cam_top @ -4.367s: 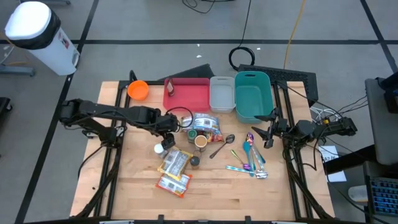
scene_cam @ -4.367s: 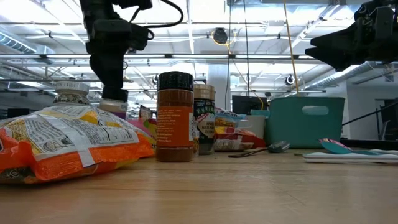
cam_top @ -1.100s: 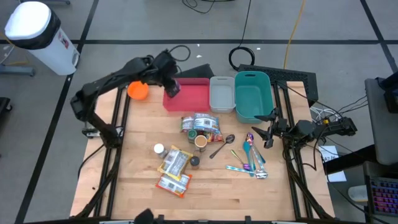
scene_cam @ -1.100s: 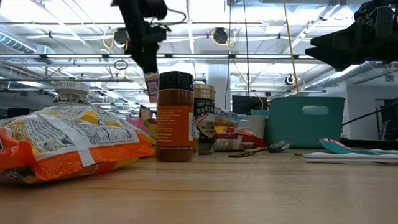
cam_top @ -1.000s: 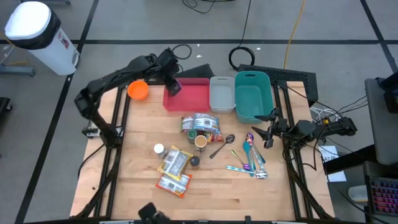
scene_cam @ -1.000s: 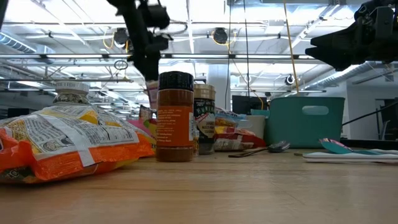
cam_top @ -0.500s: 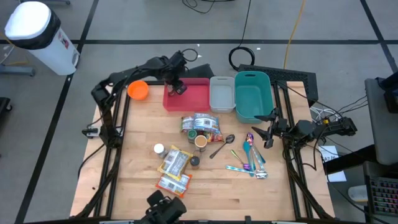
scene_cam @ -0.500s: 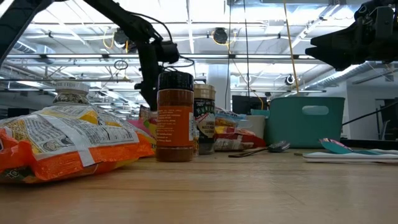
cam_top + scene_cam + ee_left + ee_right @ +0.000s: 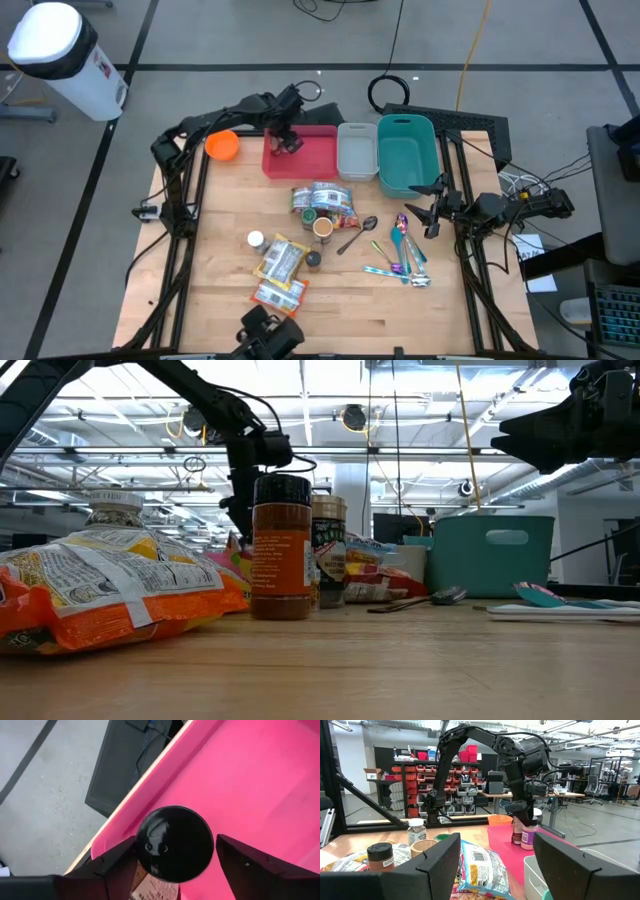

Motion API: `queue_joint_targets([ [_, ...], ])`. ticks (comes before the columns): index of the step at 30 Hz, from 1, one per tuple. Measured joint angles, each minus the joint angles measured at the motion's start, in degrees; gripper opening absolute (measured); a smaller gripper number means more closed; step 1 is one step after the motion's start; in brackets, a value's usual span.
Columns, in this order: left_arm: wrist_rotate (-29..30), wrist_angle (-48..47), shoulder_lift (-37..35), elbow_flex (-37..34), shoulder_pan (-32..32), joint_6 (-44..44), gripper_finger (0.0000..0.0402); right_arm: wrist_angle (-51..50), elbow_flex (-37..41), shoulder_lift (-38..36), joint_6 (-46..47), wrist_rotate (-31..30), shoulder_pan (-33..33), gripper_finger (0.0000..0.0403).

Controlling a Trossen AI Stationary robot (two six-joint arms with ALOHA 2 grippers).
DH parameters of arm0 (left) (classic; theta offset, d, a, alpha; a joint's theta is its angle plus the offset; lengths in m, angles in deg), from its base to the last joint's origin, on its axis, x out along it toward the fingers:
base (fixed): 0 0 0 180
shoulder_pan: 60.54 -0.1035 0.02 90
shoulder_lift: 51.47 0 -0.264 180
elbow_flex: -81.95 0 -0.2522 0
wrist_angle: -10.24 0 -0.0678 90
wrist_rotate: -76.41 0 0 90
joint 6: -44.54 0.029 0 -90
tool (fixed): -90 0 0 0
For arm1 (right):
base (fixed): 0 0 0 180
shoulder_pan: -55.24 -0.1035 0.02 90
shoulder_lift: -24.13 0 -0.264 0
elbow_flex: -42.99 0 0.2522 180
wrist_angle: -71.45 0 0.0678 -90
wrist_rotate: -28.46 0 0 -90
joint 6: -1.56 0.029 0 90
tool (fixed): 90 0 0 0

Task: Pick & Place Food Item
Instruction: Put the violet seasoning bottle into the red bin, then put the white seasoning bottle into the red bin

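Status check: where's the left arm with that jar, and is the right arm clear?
Left gripper over the pink bin, fingers either side of the black-lidded jar, gaps showing. Jar looks set down in the bin. Right gripper idle at the table's right edge, open.

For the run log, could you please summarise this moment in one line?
left hand: open around jar in pink bin | right hand: open, idle

Even, bright overhead light in high view; soft short shadows under the arms on the wood table (image 9: 400, 310). Low view backlit: ceiling strip lights (image 9: 420, 400) glare, arms silhouetted, foreground packet (image 9: 110, 590) slightly soft. Left wrist view: pink bin (image 9: 260, 795) saturated, glossy highlight on black lid (image 9: 175, 845).
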Motion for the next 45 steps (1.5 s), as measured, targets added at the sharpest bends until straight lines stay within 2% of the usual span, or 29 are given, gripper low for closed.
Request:
queue_joint_targets([
  [14,0.14,1.39,-1.56,0.0,0.26,3.35,0.0273,-0.01,-0.02,0.0,0.0,0.0,-0.02,0.0242],
  [20,-0.03,1.45,-6.8,0.0,0.42,3.13,0.0273,-0.04,-0.02,0.0,-0.02,-0.02,-0.02,0.0242],
  [27,-0.21,-0.1,-17.19,0.0,1.67,0.38,0.0273,-0.02,-0.02,-0.01,-0.01,-0.02,-0.02,0.0242],
  [37,-4.0,-3.61,-33.56,0.0,10.02,-2.35,0.0274,0.0,-0.01,-0.02,-0.01,-0.02,-0.02,0.0242],
  [45,-8.06,-7.1,-41.1,0.0,20.95,-3.1,0.0274,0.0,0.0,0.0,-0.02,-0.02,-0.02,0.0242],
])
